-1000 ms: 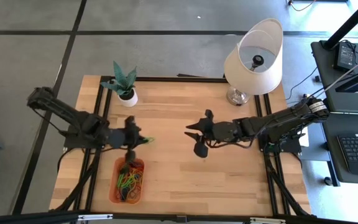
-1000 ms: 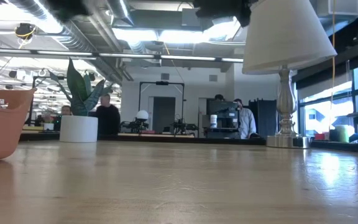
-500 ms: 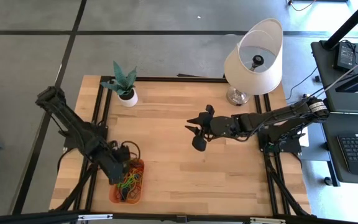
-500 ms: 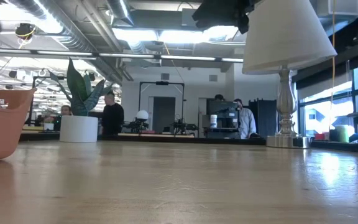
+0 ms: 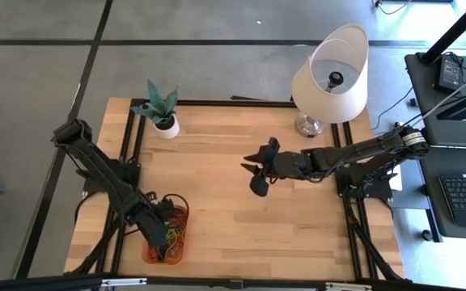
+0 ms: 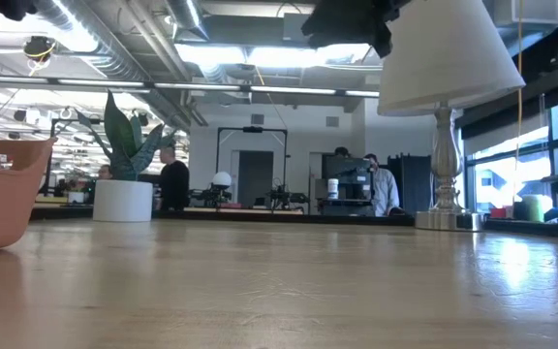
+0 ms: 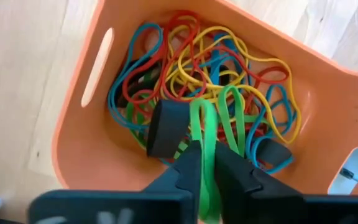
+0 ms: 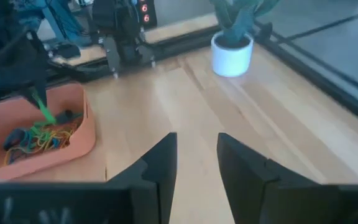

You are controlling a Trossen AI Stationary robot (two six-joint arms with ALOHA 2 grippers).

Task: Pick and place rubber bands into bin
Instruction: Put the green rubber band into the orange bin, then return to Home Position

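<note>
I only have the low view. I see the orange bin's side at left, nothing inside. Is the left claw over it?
Observer: Yes. The left claw hangs over the shallow orange plastic bin at the table's front left.
Operator: Holding anything?
Observer: It is shut on a thin green rubber band, which dangles into the bin.
Operator: Bin contents?
Observer: A tangle of yellow, red, blue and green rubber bands, plus some wide black ones.
Operator: Right claw?
Observer: The right claw is open above mid-table, holding nothing.
</note>
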